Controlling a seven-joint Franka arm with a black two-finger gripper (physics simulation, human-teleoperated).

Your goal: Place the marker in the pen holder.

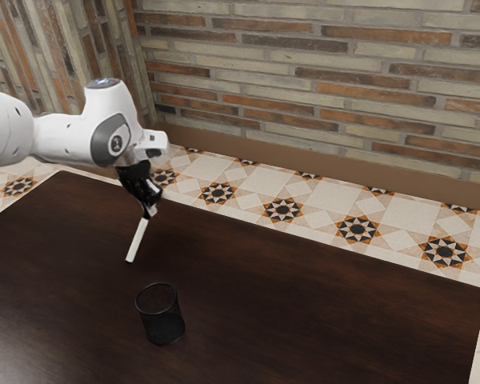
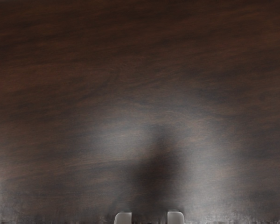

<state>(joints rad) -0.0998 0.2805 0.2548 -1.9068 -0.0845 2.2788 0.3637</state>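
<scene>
- A black, round, open-topped mesh pen holder (image 1: 162, 314) is seen upright on the dark brown wooden table (image 1: 320, 312).
- Beyond the pen holder, slightly toward the exterior view's left, the plain white, stick-shaped marker (image 1: 137, 241) is seen outside it, tilted, its lower end nearer the holder.
- Farther from the holder, the marker's upper end is gripped by the black two-finger gripper (image 1: 150, 213), its fingers parted only partway.
- Behind the table, a star-patterned tiled floor (image 1: 320, 214) and a multicoloured brick wall (image 1: 320, 80) are seen.
</scene>
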